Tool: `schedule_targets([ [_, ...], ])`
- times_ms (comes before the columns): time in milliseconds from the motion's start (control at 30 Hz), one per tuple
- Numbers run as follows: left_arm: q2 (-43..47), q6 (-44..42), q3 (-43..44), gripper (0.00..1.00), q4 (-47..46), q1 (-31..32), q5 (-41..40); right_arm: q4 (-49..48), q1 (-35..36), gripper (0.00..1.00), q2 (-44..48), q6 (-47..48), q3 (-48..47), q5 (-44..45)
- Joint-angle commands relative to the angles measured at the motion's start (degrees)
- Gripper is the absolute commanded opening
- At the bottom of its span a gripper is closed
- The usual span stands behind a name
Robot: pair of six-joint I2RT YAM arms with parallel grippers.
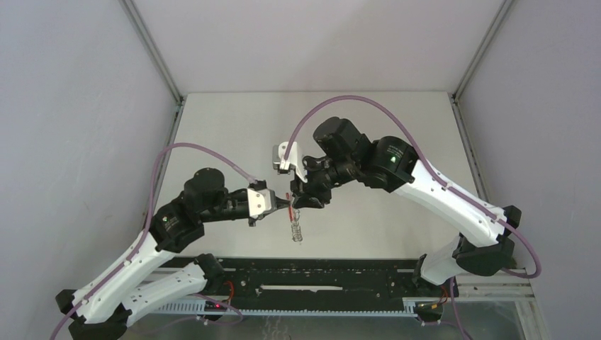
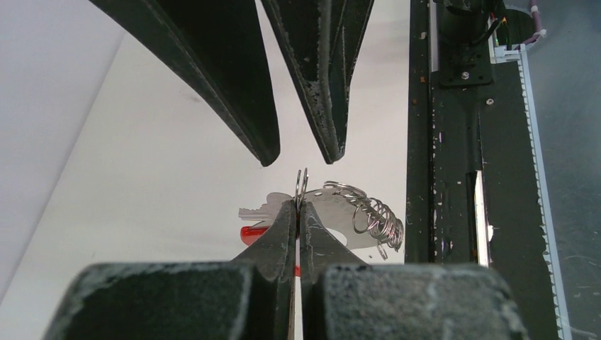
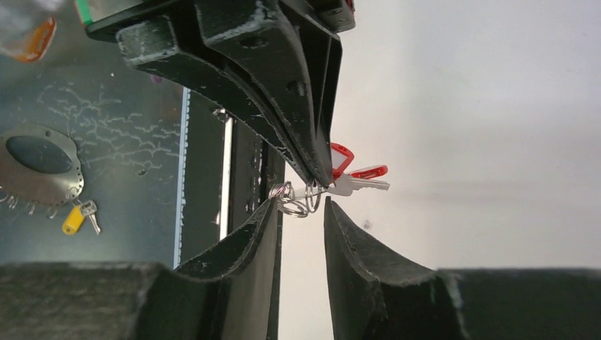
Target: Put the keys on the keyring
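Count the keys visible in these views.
2: a red-tagged key beside the left claw; a yellow-tagged key lying off the table, in the right wrist view. More may be hidden.

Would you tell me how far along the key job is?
Done: unclear; the red-tagged silver key sits at the silver-ringed keyring, threading not visible. In hand: left gripper pinches it; right gripper open beside it. Left: blue-tagged key, not in view.

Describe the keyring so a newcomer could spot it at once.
At the middle of the table the left gripper faces the right gripper tip to tip. The keyring hangs in the left one's grip. Its coil of silver rings dangles below, unlike the flat red-tagged key.
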State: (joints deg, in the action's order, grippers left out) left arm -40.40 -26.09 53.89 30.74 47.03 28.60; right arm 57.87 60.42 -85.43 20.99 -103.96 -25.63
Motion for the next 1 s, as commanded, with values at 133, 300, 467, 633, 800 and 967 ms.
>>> schedule_targets([
  [133, 0.93, -1.27, 2.94, 0.0, -1.64, 0.24, 0.6, 4.16, 2.48, 0.35, -1.78, 4.38, -4.7, 2.16],
  [300, 1.51, -0.87, 2.74, 0.0, -2.16, 0.25, 0.67, 3.82, 3.26, 0.3, -2.53, 4.62, -4.02, 2.51],
  [467, 1.96, -0.47, 2.66, 0.0, -2.57, 0.26, 1.03, 2.63, 4.15, 0.23, -2.98, 4.84, -3.11, 3.78],
  [633, 2.02, -0.4, 2.61, 0.0, -2.68, 0.24, 1.24, 1.26, 4.75, 0.17, -2.98, 4.79, -2.75, 5.05],
  [800, 2.28, -0.24, 2.54, 0.0, -2.74, 0.19, 1.76, 0.28, 5.01, 0.25, -2.81, 4.4, -2.11, 8.05],
  [967, 2.65, -0.2, 2.36, 0.0, -2.79, 0.25, 2.0, -2.81, 4.92, 0.33, -1.32, 3.88, -0.26, 10.0],
])
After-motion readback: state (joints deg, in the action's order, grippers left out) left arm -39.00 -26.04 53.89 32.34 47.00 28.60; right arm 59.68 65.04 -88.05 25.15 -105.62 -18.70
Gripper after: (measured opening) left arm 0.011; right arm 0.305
